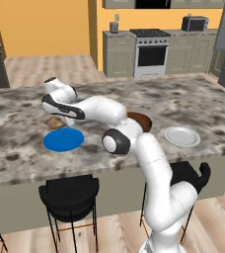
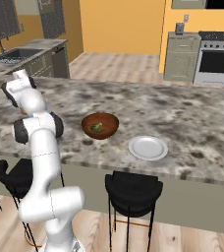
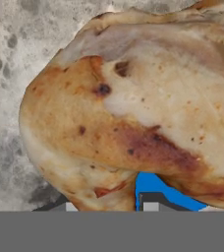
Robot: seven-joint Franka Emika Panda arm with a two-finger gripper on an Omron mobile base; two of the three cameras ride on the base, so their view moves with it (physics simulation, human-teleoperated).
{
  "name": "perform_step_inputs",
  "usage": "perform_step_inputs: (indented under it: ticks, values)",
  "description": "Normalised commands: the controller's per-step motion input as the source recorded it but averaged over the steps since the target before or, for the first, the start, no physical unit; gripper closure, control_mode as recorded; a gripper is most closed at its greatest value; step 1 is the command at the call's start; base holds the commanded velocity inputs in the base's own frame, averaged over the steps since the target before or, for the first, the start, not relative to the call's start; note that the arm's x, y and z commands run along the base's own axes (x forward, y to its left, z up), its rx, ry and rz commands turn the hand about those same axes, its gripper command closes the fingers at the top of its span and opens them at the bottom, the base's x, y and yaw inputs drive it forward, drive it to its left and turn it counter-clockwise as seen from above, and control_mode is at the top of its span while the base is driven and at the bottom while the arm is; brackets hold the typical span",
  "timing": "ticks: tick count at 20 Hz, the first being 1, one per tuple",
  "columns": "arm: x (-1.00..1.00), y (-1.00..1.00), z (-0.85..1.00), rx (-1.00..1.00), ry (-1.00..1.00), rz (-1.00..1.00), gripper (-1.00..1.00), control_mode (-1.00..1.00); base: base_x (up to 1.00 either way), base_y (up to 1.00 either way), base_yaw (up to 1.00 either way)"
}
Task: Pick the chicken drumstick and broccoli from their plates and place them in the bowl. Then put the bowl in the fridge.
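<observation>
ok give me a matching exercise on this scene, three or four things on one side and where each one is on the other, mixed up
Things:
1. broccoli
2. chicken drumstick
3. blue plate
4. white plate

Places:
a. bare, right of the bowl in the right base view
b. close under the gripper
c. inside the bowl
d. on the counter, by the arm's hand

Pairs: 1-c, 2-b, 3-d, 4-a

Broccoli [image 2: 97, 127] sits inside the brown bowl [image 2: 100, 132] on the marble counter [image 2: 192, 118], just beside a pale plate [image 2: 148, 148].
</observation>
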Motion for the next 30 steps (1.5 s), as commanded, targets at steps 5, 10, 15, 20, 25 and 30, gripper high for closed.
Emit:
perform_step_inputs:
  ticks: [5,10,15,20,25,30]
  values:
    - [-0.62,-0.44,0.26,0.12,-0.27,0.00,1.00,-1.00,0.00,0.00,0.00]
    - [-0.60,-0.52,0.25,0.11,-0.23,0.00,1.00,-1.00,0.00,0.00,0.00]
    - [-0.50,-0.53,0.30,0.11,-0.17,0.00,1.00,-1.00,0.00,0.00,0.00]
    - [-0.32,-0.52,0.42,0.16,-0.09,-0.02,1.00,-1.00,0.00,0.00,0.00]
    - [-0.18,-0.52,0.41,0.11,0.00,-0.12,1.00,-1.00,0.00,0.00,0.00]
    - [-0.07,-0.55,0.30,0.03,0.08,-0.20,1.00,-1.00,0.00,0.00,0.00]
